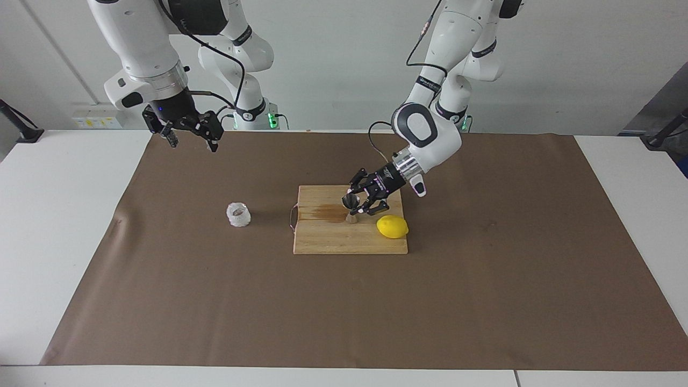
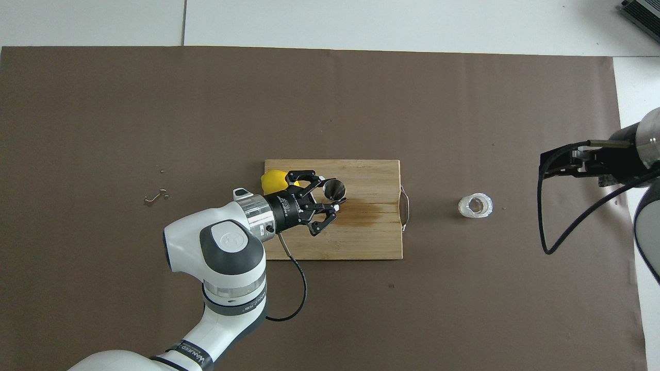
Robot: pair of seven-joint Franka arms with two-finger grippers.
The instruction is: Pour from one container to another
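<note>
We saw the left gripper (image 1: 356, 206) low over the wooden cutting board (image 1: 328, 239), its jaws pinched tight on the steel jigger (image 1: 350, 207), which stood upright on the board w/ its foot on the wood beside a dark wet stain (image 1: 325, 214). In the facing view the lemon (image 1: 392, 226) lay at about 4 o'clock from the jigger, on the board's corner nr the left arm's end. The crinkled whitish cup (image 1: 238, 214) sat on the brown paper (image 1: 344, 312) at roughly 9 o'clock from the board, well apart, toward the right arm's end. The right gripper (image 1: 189, 137) hung waiting above the paper near its side edge, jaws spread wide, holding nothing.
</note>
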